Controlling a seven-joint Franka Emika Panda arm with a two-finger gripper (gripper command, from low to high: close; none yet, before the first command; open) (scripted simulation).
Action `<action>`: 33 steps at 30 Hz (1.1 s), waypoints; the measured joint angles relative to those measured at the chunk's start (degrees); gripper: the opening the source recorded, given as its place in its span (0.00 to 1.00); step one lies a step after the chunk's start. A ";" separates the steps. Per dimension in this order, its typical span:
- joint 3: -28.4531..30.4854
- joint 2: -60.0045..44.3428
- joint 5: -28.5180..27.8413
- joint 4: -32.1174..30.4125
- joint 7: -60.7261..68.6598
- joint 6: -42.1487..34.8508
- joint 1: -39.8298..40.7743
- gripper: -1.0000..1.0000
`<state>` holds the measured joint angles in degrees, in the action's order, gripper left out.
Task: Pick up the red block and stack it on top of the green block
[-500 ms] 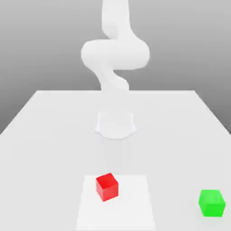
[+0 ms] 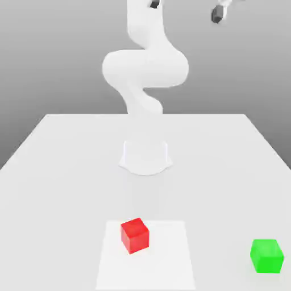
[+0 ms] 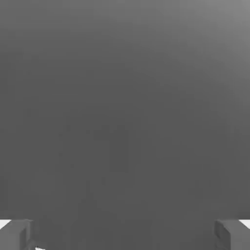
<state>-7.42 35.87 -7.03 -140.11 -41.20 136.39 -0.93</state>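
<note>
Two spread pincer (image 2: 185, 8) fingertips hang high above the table (image 2: 68, 165).

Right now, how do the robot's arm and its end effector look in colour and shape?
The arm is plain white, smooth and rounded, with thick curved links on a round white base. The end effector has two small dark grey, blocky fingertips; in the hand view they are grey and squared. No cables or markings show.

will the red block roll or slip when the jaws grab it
The red block is a cube sitting flat on the table, so it probably won't roll. Its flat opposite faces should suit a pinch, though their smooth look hints at some slip. It looks rigid, likely keeping its shape when squeezed.
</note>
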 joint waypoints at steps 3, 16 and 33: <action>-0.32 -3.67 -1.30 -2.13 1.45 1.78 0.04 0.50; 3.57 -15.74 -2.84 -9.72 8.03 9.14 -0.17 0.50; 8.93 -42.46 6.70 -18.87 27.28 29.57 3.05 0.50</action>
<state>1.51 -6.59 -0.33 -158.98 -13.92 165.96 2.13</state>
